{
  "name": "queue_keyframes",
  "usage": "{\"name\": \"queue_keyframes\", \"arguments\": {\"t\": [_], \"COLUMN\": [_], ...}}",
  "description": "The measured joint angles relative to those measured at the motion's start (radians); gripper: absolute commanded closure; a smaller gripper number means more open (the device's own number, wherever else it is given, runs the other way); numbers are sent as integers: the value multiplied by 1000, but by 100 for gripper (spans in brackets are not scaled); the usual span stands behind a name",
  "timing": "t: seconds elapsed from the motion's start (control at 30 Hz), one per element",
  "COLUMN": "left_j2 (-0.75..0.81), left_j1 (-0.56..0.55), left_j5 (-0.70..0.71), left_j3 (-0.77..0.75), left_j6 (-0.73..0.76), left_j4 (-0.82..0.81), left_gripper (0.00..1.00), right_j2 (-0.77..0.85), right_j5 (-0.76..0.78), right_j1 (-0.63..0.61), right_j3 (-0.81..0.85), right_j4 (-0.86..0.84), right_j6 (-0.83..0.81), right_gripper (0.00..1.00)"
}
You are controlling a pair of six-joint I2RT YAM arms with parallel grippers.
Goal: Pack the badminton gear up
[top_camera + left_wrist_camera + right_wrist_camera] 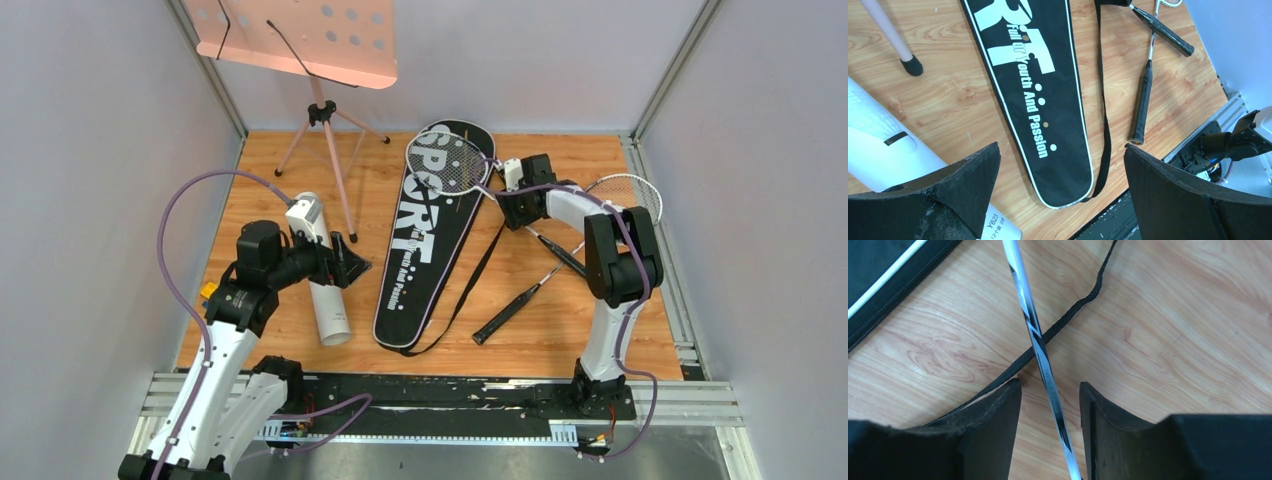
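The black SPORT bag (430, 240) lies flat mid-table, and it also shows in the left wrist view (1043, 100). One silver racket has its head (448, 163) resting on the bag's far end. Its shaft (1035, 335) runs between my right gripper's (1050, 385) fingers, which stand apart on either side without touching it. The second racket's head (628, 190) lies at the far right, with its black handle (512, 312) near the bag. The white tube (325, 290) lies left of the bag. My left gripper (350, 262) is wide open and empty beside the tube (878, 145). No shuttlecocks are visible.
The pink music stand (300, 40) rises at the back left; one tripod foot (911, 66) rests close to the tube. The bag's black strap (470, 290) trails across the wood under the racket shaft. A small yellow object (208, 290) sits by the left arm.
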State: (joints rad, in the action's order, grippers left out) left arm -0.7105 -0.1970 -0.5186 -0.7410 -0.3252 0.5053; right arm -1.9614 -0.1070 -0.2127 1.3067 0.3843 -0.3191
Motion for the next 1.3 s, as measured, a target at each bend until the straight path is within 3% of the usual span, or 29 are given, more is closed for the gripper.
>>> {"name": "queue_keyframes", "arguments": {"t": [0.13, 0.27, 0.4, 0.67, 0.87, 1.3], "left_j2": [-6, -14, -17, -22, -28, -37], "left_j1": [0, 0, 0, 0, 0, 0], "left_j5": [0, 0, 0, 0, 5, 39], "left_j3": [0, 0, 0, 0, 0, 0], "left_j6": [-1, -1, -1, -1, -2, 0], "left_j4": [0, 0, 0, 0, 0, 27], "left_gripper": [0, 0, 0, 0, 0, 0], "right_j2": [-3, -1, 32, 195, 262, 555], "right_j5": [-17, -34, -78, -153, -175, -137], "right_j1": [1, 1, 1, 1, 1, 0], "right_j3": [5, 5, 1, -30, -44, -449], "right_j4": [0, 5, 29, 54, 89, 13], "right_j6": [2, 0, 18, 135, 372, 803], "right_gripper": [71, 91, 99, 100, 100, 100]}}
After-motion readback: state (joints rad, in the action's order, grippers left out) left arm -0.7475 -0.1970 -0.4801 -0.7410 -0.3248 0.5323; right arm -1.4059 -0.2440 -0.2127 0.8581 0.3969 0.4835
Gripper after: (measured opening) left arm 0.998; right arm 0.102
